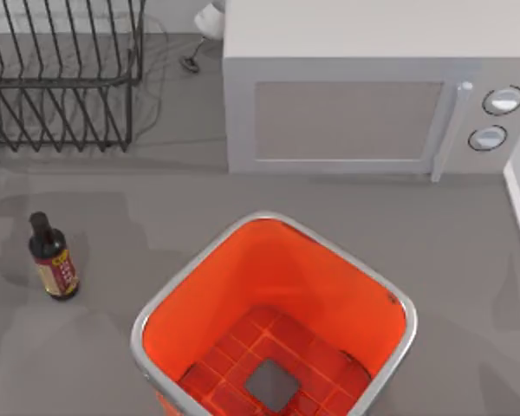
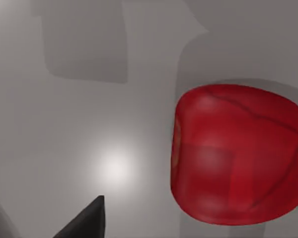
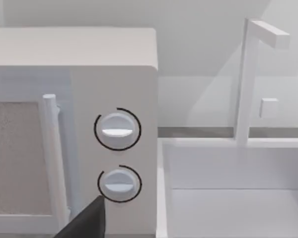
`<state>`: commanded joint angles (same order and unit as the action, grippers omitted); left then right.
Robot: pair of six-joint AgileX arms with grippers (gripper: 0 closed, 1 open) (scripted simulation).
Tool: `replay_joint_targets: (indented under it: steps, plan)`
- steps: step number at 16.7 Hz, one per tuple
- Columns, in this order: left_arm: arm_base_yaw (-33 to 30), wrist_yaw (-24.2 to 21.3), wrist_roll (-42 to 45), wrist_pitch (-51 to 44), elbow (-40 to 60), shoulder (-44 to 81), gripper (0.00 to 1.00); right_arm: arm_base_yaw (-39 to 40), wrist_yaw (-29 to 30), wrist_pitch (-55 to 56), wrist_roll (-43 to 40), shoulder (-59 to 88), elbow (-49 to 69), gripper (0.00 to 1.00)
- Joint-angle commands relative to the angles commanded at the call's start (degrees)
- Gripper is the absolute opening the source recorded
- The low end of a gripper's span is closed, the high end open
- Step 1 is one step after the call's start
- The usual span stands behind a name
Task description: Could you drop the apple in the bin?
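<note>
Overhead, a grey worktop (image 1: 468, 260) carries everything, listed here from largest to smallest. A white microwave (image 1: 364, 95) stands at the back, right of centre, with its door handle and two round dials (image 3: 117, 130) on its right side. The right wrist view faces those dials from close by, with a white sink and tall faucet (image 3: 248, 79) just beside the microwave.

The bin (image 1: 165, 303), bright orange-red with a silver-grey rim, stands at the front centre. Its gridded floor has a grey square in the middle, and nothing lies inside it.

A black wire rack (image 1: 61, 78) sits at the back left corner. A dark bottle (image 1: 54, 260) with a red and yellow label stands upright near the left edge, well apart from the bin.

The apple (image 2: 238, 153), deep red and glossy, lies on the grey surface in the left wrist view, close under that camera. One dark fingertip (image 2: 87, 220) of the left arm's jaws shows near it, not touching it; whether those jaws are released or clenched cannot be told. The same holds for the right arm's jaws, where one dark fingertip (image 3: 87, 220) shows.
</note>
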<state>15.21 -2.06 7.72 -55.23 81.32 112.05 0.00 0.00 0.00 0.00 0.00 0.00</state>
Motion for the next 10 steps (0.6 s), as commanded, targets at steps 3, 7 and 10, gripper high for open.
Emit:
replay_joint_targets:
  steps: [3, 7, 10]
  plan:
    - [0.0, 0.0, 0.0, 5.6, -2.6, 2.7, 1.00, 0.0, 0.0, 0.0, 0.0, 0.0, 0.0, 1.00]
    - [-0.1, 0.0, 0.0, 12.5, -6.0, 6.2, 1.00, 0.0, 0.0, 0.0, 0.0, 0.0, 0.0, 1.00]
    - [-0.1, 0.0, 0.0, 12.8, -6.2, 6.4, 1.00, 0.0, 0.0, 0.0, 0.0, 0.0, 0.0, 1.00]
